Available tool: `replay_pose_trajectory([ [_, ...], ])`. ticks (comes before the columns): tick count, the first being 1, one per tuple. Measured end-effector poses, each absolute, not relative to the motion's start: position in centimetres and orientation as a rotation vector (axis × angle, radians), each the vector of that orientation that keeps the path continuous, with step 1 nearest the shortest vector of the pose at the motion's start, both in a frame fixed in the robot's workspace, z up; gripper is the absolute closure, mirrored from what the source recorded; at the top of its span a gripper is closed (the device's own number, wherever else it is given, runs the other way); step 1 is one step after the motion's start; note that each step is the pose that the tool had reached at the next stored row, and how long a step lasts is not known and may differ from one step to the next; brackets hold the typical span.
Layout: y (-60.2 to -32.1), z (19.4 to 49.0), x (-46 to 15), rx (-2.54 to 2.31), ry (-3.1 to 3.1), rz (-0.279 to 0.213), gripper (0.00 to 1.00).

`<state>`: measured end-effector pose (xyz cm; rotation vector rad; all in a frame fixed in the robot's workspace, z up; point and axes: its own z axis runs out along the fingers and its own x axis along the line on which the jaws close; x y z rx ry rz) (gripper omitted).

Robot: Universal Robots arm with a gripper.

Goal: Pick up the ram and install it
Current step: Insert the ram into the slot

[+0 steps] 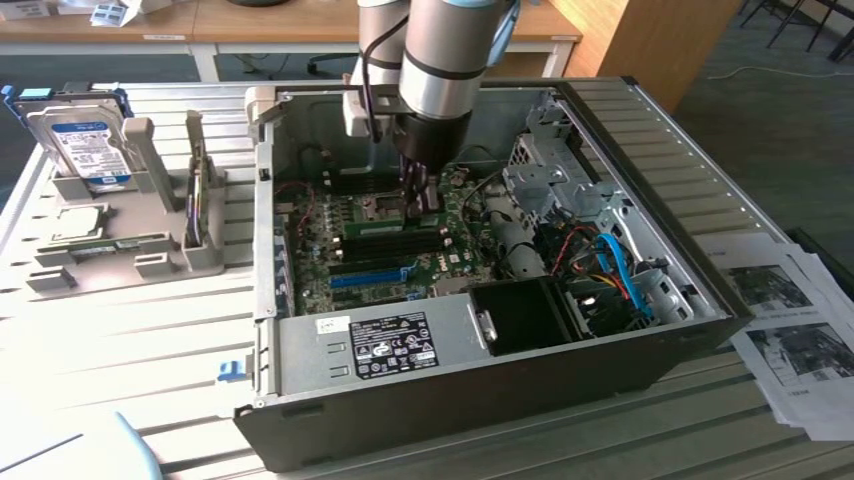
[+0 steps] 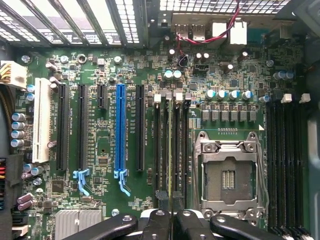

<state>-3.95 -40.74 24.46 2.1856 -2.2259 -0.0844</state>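
the pincer (image 2: 172, 220) is clamped on the upper edge of the ram (image 2: 172, 150), a thin green strip seen edge-on, standing upright over the black slots (image 2: 160, 150) beside the cpu socket (image 2: 227, 172). its long axis runs along those slots, lower edge toward the motherboard (image 2: 102, 135). likely light and stiff but fragile, so best gripped by its bare edges, not the chips. all this sits inside the case (image 1: 667, 150) on the table (image 1: 134, 330).

Jaws low over motherboard (image 1: 387, 252) (inside open case (image 1: 534, 400)).

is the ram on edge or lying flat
On edge: the ram shows as a thin strip in the pincer, parallel to the black slots.
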Motion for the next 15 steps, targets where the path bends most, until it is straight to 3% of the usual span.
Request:
replay_pose_trajectory([
  [15,-41.41,24.46,-3.95,2.186,-2.226,-0.084,0.89],
])
